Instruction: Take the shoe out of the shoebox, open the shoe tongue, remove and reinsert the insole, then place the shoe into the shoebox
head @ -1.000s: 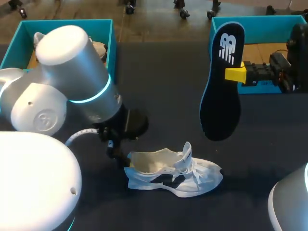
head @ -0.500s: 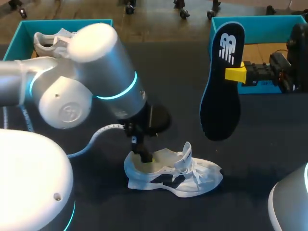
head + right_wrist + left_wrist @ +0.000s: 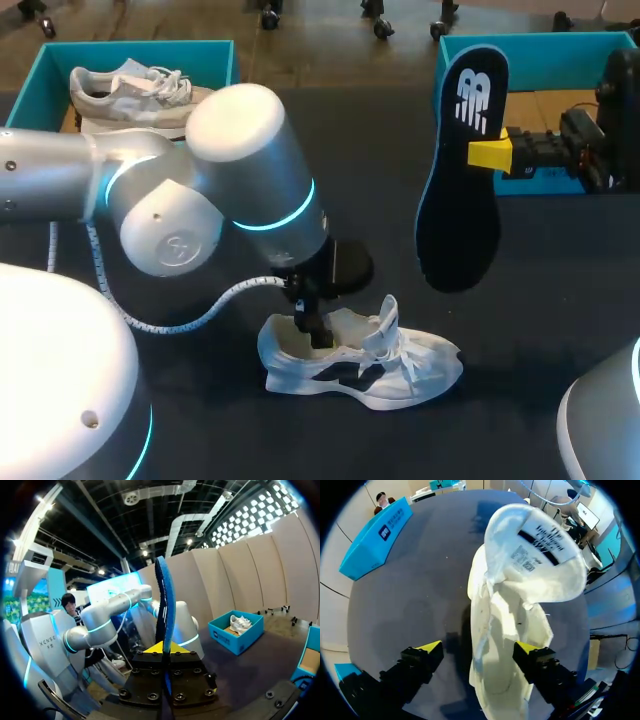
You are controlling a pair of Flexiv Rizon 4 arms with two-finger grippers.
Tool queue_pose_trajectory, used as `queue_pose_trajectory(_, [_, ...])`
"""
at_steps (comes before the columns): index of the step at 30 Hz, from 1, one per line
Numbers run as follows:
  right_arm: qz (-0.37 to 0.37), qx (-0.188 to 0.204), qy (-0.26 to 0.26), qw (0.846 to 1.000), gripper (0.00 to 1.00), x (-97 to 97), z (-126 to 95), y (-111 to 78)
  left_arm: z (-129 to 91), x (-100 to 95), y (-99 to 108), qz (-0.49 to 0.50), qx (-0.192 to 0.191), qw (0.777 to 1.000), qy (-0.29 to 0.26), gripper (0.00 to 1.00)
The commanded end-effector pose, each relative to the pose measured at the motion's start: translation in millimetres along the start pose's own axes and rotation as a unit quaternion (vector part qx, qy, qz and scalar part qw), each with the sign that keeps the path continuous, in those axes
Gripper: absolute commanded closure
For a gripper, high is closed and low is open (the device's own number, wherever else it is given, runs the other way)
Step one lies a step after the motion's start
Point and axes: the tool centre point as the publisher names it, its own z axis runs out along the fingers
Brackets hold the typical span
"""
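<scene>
The shoe (image 3: 385, 372) lies on the worktop (image 3: 540, 300). The left pincer (image 3: 477, 650), released, hangs over the shoe's heel opening. The right pincer (image 3: 490, 155) clenches the insole (image 3: 458, 200) above the shoe's toe. A skewed grip could crumple the shoe, blocking reinsertion.

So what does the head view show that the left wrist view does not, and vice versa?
Only the head view shows the dark insole held by the right gripper, and a second shoe in a teal shoebox. Only the left wrist view shows the label inside the lifted tongue. Both show the white shoe on the table with the left gripper at its opening.
</scene>
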Motion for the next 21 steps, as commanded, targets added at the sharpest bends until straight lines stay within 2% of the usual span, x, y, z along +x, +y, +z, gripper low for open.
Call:
queue_pose_trajectory(1, [0.0,0.001,0.001,1.0,1.0,-2.8,3,0.5,19,-3.3,-7,-0.001,-0.007,1.0,0.0,0.16])
queue_pose_trajectory(5, [0.0,0.001,0.001,1.0,1.0,-2.8,3,0.5,26,-6.8,-8,-0.01,-0.002,1.0,0.002,0.2])
queue_pose_trajectory(6, [0.0,0.001,0.001,1.0,1.0,-2.8,3,0.5,28,-7.9,-9,-0.011,-0.003,1.0,0.0,0.24])
queue_pose_trajectory(8, [0.0,0.001,0.001,1.0,1.0,-2.8,3,0.5,29,-9.0,-10,-0.012,-0.003,1.0,0.001,0.38])
queue_pose_trajectory(9, [0.0,0.001,0.001,1.0,1.0,-2.8,3,0.5,30,-9.6,-11,-0.012,-0.004,1.0,-0.001,0.62])
queue_pose_trajectory(10, [0.0,0.001,0.001,1.0,1.0,-2.8,3,0.5,30,-9.7,-11,-0.011,-0.005,1.0,-0.002,0.81])
queue_pose_trajectory(11, [0.0,0.001,0.001,1.0,1.0,-2.8,3,0.5,30,-9.8,-11,-0.01,-0.004,1.0,-0.002,0.95])
queue_pose_trajectory(12, [0.0,0.001,0.001,1.0,1.0,-2.8,3,0.5,30,-9.9,-12,-0.009,-0.005,1.0,-0.002,1.0])
queue_pose_trajectory(21, [0.0,0.001,0.001,1.0,1.0,-2.8,3,0.5,26,-10.7,-10,0.005,-0.006,1.0,-0.001,1.0])
